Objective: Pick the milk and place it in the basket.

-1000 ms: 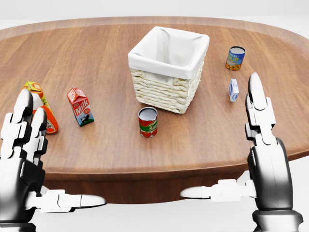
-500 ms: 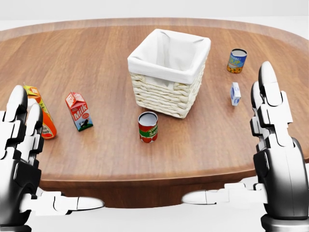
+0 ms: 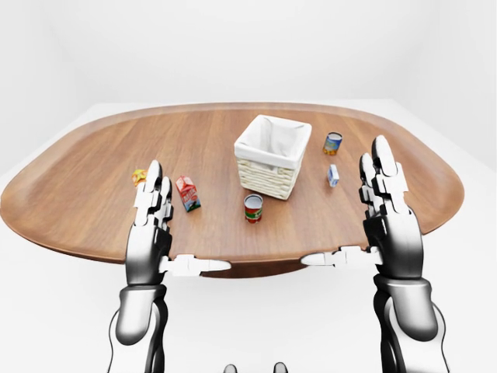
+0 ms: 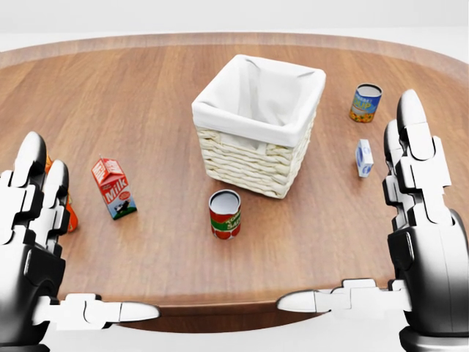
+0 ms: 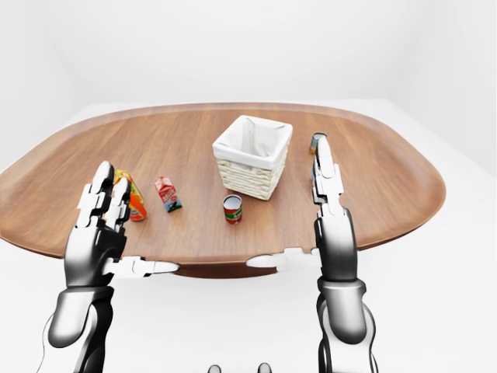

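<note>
The milk point(image 4: 113, 188) is a small red and white carton. It stands upright on the wooden table point(image 4: 139, 95), left of the wicker basket point(image 4: 249, 170) with a white cloth liner. My left hand point(image 4: 91, 231) is open and empty at the table's near edge, below and left of the milk. My right hand point(image 4: 346, 199) is open and empty at the right, below the basket's right side. Neither hand touches anything.
A red tomato can point(image 4: 225, 214) stands just below the basket. An orange juice carton point(image 5: 133, 200) is left of the milk, half hidden behind my left fingers in the head view. A small blue-white carton point(image 4: 363, 158) and a blue can point(image 4: 366, 102) stand right of the basket.
The whole picture has shifted: the table's things sit lower and slightly larger, so the camera has moved. Both hands stay open; the right one shows further right.
</note>
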Motion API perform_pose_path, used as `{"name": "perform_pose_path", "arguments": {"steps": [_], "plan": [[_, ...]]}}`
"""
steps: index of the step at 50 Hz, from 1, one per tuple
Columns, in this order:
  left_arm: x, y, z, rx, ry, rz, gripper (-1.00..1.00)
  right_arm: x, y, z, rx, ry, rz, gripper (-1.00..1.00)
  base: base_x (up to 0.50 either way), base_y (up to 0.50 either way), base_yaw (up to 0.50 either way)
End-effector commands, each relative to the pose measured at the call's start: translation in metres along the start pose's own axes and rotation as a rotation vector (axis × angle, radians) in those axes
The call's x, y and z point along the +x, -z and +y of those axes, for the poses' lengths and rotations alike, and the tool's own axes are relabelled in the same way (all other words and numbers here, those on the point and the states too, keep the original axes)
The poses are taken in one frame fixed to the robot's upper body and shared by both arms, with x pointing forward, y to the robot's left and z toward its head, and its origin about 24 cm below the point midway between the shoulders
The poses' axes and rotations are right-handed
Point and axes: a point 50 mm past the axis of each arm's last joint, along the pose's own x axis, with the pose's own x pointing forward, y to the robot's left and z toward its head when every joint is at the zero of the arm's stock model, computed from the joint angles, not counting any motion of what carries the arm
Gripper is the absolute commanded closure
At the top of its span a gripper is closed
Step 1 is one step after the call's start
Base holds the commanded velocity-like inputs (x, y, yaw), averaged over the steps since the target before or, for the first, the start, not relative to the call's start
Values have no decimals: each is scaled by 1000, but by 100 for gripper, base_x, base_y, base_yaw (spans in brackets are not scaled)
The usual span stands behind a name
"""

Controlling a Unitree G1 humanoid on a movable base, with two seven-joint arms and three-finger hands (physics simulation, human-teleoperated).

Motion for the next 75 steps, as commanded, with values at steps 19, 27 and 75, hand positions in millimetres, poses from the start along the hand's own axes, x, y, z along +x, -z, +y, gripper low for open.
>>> {"name": "perform_pose_path", "arguments": {"steps": [19,27,75], "plan": [[-1,1,-1,2,2,6,-100,-1,-2,0,-2,-3,-5,-100,19,0,0],[-1,1,-1,2,2,8,-100,-2,-3,0,0,-5,-8,-100,19,0,0],[-2,6,-2,9,5,30,-100,-3,0,3,12,-15,9,-100,19,0,0]]}}
